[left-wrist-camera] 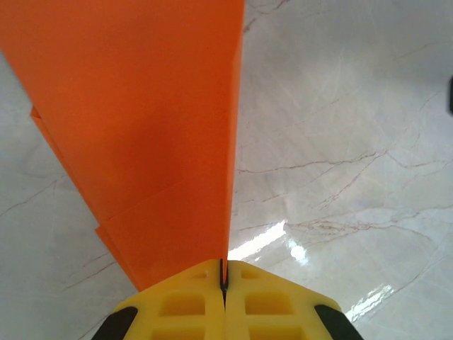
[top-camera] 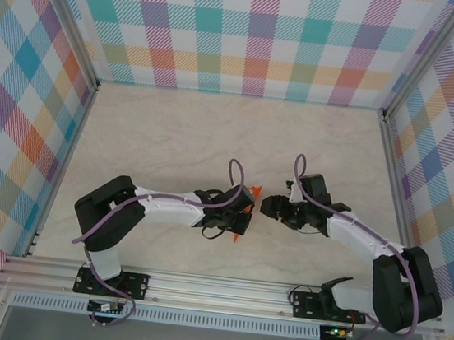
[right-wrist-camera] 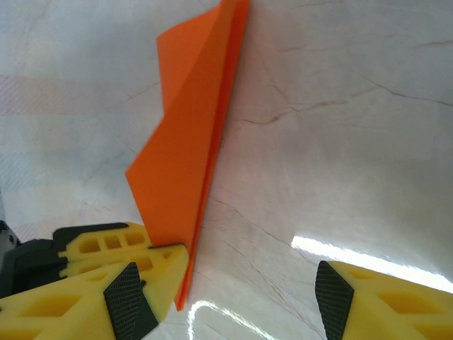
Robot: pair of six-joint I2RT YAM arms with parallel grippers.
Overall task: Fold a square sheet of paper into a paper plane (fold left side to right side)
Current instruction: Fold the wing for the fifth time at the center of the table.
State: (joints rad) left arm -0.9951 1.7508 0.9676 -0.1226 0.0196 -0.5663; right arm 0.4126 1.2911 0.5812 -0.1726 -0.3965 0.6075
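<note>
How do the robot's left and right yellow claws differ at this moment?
The left gripper is shut, while the right gripper stands partly open. The left gripper pinches the folded orange paper; the right gripper clamps nothing, though the paper's edge sits close by one of its fingers. Both have yellow fingers.

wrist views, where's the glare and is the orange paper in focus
Left wrist: white glare streaks on the table just ahead of the left gripper; the orange paper is sharp, with a darker shaded patch mid-sheet. Right wrist: a bright glare band on the table low right, by the right gripper; paper edges crisp.
</note>
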